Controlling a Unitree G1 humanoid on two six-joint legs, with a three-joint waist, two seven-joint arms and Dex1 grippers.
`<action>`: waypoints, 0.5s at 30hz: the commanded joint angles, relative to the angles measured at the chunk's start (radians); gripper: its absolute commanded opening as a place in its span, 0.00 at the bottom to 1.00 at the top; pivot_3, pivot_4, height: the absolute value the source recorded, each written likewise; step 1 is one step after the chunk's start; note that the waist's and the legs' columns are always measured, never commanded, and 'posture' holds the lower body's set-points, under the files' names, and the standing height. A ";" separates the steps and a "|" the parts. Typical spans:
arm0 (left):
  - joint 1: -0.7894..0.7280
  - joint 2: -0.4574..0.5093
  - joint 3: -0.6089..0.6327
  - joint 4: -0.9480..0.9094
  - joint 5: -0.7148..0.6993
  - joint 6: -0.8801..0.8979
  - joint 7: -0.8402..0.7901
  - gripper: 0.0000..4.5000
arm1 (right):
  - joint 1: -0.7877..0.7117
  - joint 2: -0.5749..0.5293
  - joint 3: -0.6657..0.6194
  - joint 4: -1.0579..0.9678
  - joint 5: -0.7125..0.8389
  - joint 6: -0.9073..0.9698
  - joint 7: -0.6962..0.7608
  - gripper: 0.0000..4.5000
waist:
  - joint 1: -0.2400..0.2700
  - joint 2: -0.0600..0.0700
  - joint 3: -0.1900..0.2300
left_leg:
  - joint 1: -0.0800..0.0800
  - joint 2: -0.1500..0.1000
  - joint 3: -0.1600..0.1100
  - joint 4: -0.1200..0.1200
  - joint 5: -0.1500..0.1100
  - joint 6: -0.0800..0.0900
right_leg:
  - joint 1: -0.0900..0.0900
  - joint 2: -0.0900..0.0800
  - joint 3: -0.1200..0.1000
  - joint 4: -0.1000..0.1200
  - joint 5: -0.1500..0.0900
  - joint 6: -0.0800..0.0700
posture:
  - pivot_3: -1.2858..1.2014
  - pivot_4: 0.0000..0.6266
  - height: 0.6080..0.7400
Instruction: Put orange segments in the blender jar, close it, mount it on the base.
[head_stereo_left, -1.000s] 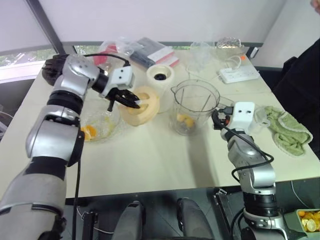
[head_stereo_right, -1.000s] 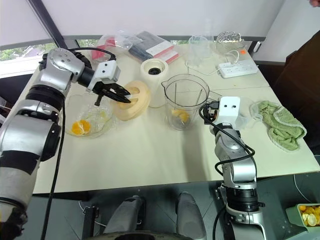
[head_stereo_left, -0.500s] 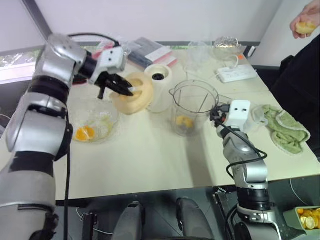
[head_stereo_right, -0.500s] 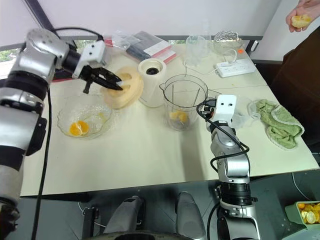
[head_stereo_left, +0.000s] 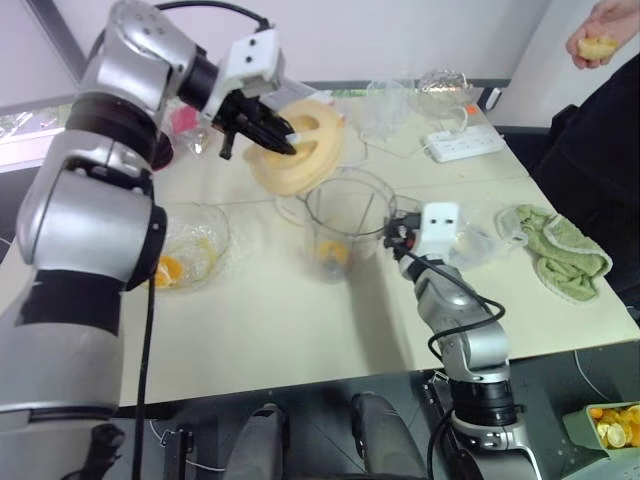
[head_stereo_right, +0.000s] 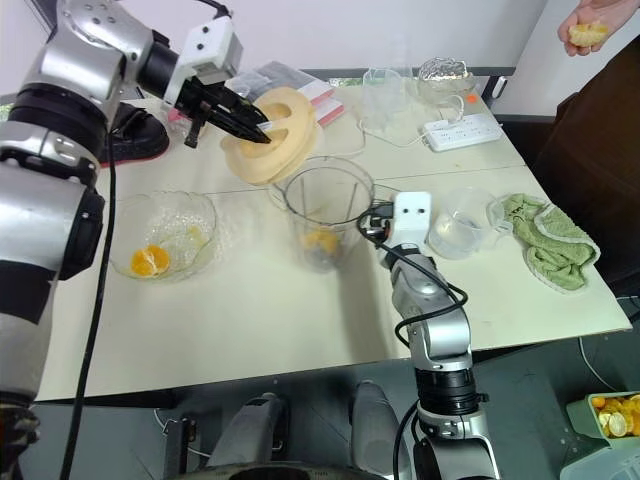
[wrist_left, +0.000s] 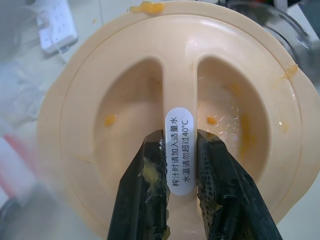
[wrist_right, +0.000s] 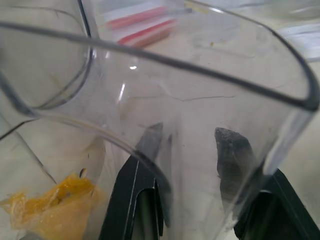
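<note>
Pale matte table (head_stereo_right: 250, 320), cluttered along its far edge. Left gripper (wrist_left: 181, 165), black fingers smeared with pulp, is clamped on the central ridge of a round cream lid (head_stereo_left: 300, 150), held tilted in the air above and left of the jar. Clear ribbed jar (head_stereo_right: 325, 215) stands mid-table with glossy orange segments (head_stereo_right: 320, 240) at its bottom. Right gripper (wrist_right: 195, 165) straddles the jar's handle, fingers partly apart. Crinkled clear bowl (head_stereo_right: 165, 235), left, holds more segments.
</note>
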 joint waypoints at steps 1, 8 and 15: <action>-0.053 -0.012 0.006 0.007 0.019 -0.017 -0.004 0.06 | -0.034 0.000 0.010 -0.086 0.001 0.012 0.018 0.22 | 0.000 0.000 0.000 | 0.000 0.000 0.000 0.000 0.000 0.000 | 0.000 0.000 0.000 0.000 0.000 0.000 | 0.52 0.24 1.00; -0.077 -0.097 -0.004 0.023 0.046 -0.010 -0.004 0.06 | -0.042 -0.020 0.048 -0.099 -0.018 0.065 0.048 0.22 | 0.001 0.000 0.000 | 0.000 0.000 0.000 0.000 0.000 0.000 | 0.000 0.000 0.000 0.000 0.000 0.000 | 0.52 0.24 1.00; -0.103 -0.179 -0.076 0.022 0.009 0.029 -0.004 0.06 | -0.032 -0.030 0.053 -0.089 -0.044 0.068 0.060 0.22 | 0.001 0.000 0.000 | 0.000 0.000 0.000 0.000 0.000 0.000 | 0.000 0.000 0.000 0.000 0.000 0.000 | 0.52 0.24 1.00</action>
